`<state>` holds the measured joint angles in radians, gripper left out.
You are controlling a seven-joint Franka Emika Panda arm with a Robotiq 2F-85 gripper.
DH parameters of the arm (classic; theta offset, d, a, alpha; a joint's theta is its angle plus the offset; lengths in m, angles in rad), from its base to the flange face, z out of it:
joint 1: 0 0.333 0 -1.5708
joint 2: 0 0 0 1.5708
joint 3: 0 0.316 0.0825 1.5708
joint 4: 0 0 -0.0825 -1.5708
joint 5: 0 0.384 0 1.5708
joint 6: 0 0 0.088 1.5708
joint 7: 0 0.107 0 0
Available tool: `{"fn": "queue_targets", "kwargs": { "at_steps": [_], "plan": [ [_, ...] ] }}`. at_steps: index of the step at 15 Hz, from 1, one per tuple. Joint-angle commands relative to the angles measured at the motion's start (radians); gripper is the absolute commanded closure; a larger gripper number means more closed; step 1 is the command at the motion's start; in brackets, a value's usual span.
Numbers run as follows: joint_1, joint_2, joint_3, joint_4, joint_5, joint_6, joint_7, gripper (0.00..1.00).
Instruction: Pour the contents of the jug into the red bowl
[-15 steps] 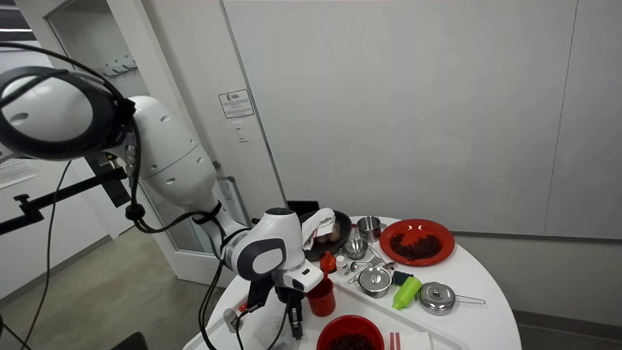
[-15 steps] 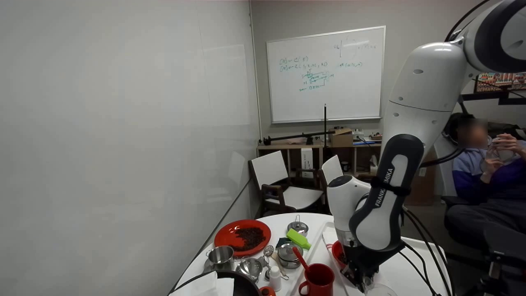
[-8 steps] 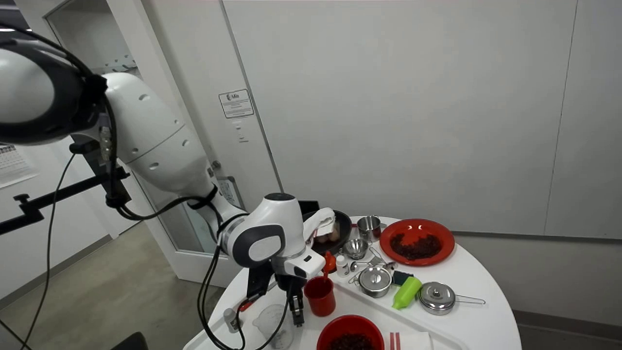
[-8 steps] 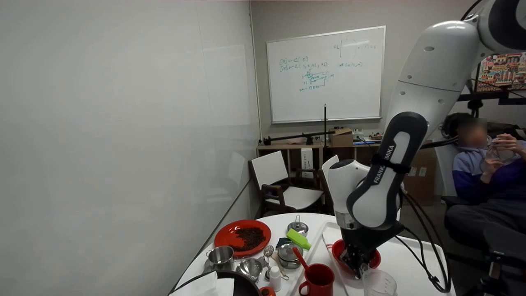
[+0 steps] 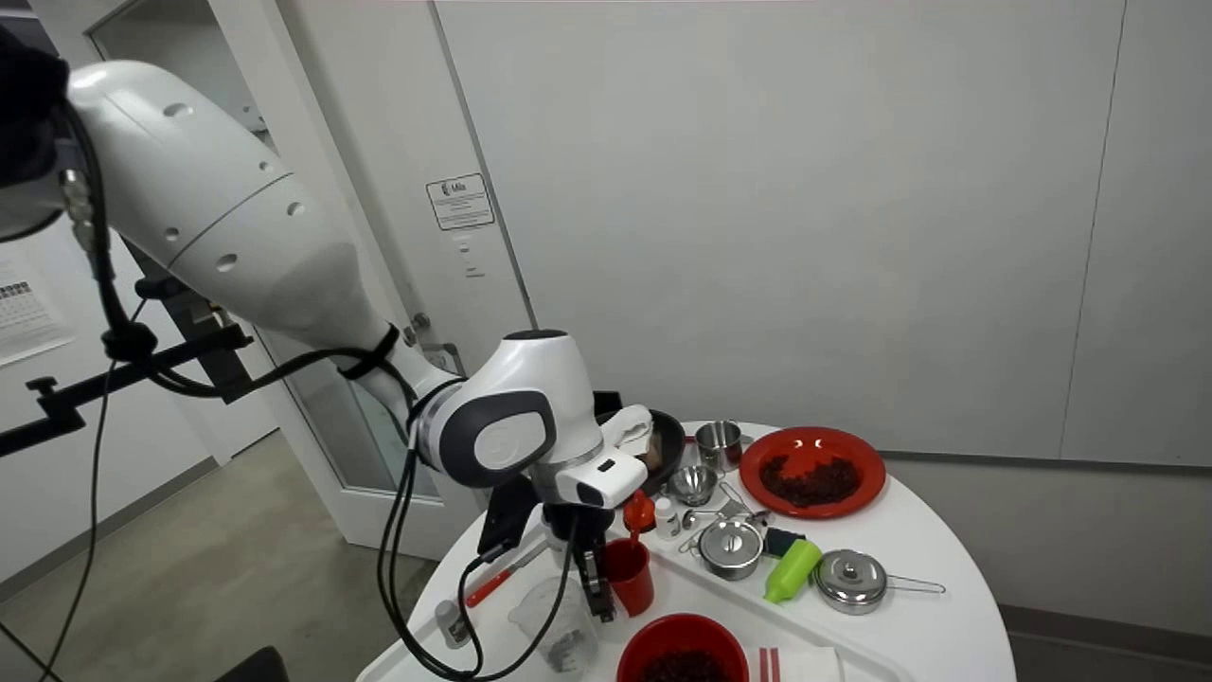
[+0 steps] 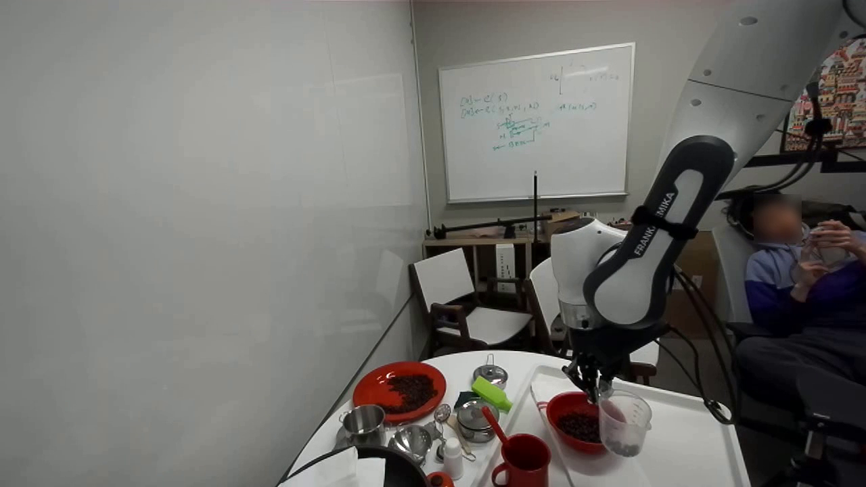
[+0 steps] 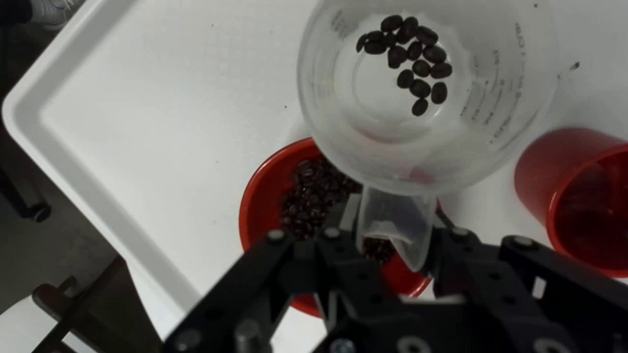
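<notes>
The jug is a clear plastic measuring cup with a few dark beans [image 7: 419, 63] on its bottom. It shows in the wrist view [image 7: 427, 152] and in both exterior views [image 5: 561, 620] [image 6: 626, 419]. My gripper [image 7: 395, 220] is shut on the jug's handle [image 7: 392, 208], one finger on each side. The jug hangs upright above the white tray, beside the bowl in view. The red bowl [image 6: 561, 406] stands on the tray below the gripper and holds many dark beans [image 7: 314, 196]. In the wrist view the jug and fingers cover part of the red bowl [image 7: 257, 215].
A red mug [image 6: 531, 456] with a red utensil stands close by on the tray [image 7: 122, 122]. A red-handled knife [image 5: 488, 587] and a grey-topped shaker [image 5: 453, 623] lie near the jug. Pots [image 5: 731, 545], a green bottle [image 5: 793, 570] and a red plate [image 5: 805, 440] stand beyond the tray.
The arm has risen and carried the jug up from the tray by its handle. The jug now shows higher, and more of the red bowl is uncovered in an exterior view.
</notes>
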<state>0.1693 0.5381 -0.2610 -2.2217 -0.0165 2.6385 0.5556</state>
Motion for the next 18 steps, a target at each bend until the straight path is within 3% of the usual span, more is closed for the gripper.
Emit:
{"fn": "queue_targets", "kwargs": {
  "at_steps": [1,8,18],
  "plan": [
    [0.106,-0.019,-0.112,-0.026,-0.128,0.040,0.174,0.89],
    [0.255,0.056,-0.283,0.033,-0.380,0.055,0.569,0.89],
    [0.400,0.227,-0.452,0.172,-0.673,-0.059,1.088,0.89]
  ]
}}
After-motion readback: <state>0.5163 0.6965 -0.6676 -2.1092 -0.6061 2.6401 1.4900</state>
